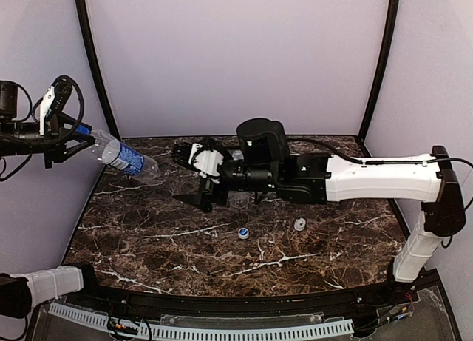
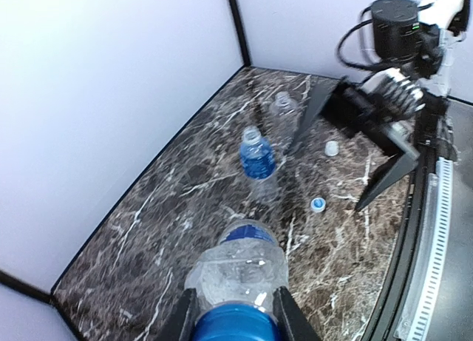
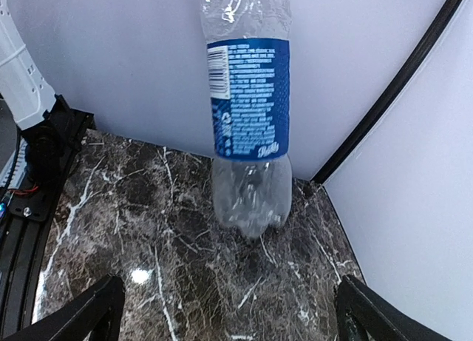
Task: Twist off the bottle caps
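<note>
A labelled bottle [image 1: 122, 156] is held aloft over the far-left corner of the desk [image 1: 148, 260], its blue cap [image 2: 235, 329] clamped in the left pincer [image 2: 235, 311]. The right pincer [image 1: 192, 177] is spread wide apart mid-desk. A loose cap [image 1: 242, 233] and a white cap [image 1: 300, 224] lie nearer.

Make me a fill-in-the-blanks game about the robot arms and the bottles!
1. The left gripper holds a bottle with a ____ label.
2. ____ loose caps lie on the table.
3. The right gripper holds nothing, and its jaws are wide ____.

Missing words: blue; two; open.
</note>
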Controlling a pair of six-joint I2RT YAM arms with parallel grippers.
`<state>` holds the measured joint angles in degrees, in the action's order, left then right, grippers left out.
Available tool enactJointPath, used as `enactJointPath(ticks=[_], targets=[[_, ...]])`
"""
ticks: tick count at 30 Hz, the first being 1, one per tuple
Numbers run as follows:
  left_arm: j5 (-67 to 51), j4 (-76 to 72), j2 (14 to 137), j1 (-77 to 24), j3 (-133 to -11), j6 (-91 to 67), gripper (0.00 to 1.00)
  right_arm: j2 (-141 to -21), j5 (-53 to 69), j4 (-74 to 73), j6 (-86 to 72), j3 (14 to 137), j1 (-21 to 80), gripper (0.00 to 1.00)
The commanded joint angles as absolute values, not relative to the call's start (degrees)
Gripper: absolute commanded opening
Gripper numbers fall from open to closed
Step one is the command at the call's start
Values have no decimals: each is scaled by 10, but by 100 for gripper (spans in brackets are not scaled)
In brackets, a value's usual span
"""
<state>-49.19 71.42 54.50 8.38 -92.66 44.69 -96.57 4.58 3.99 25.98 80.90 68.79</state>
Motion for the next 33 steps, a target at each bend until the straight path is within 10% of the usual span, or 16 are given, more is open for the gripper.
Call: enactJointPath(ticks=[1, 13, 23, 24, 26, 28, 33], targets=[[-519, 753, 604, -15, -965, 426, 1, -1033, 46, 100, 267, 889, 684, 99], [-448, 746, 654, -176, -1014, 419, 1, -1107, 100, 39, 202, 955, 684, 94], [-470, 731, 658, -178, -1026, 396, 2, -1075, 113, 65, 129, 896, 662, 41], [-472, 719, 656, -178, -1020, 389, 9, -1072, 114, 74, 123, 891, 662, 39], [-470, 681, 644, -179, -1001, 370, 68, -1065, 117, 98, 113, 882, 661, 37], [-473, 633, 618, -178, -968, 361, 95, -1053, 116, 131, 87, 870, 662, 35], [-440, 372, 512, -178, -798, 216, 99, -1017, 140, 324, 3, 793, 666, 34]])
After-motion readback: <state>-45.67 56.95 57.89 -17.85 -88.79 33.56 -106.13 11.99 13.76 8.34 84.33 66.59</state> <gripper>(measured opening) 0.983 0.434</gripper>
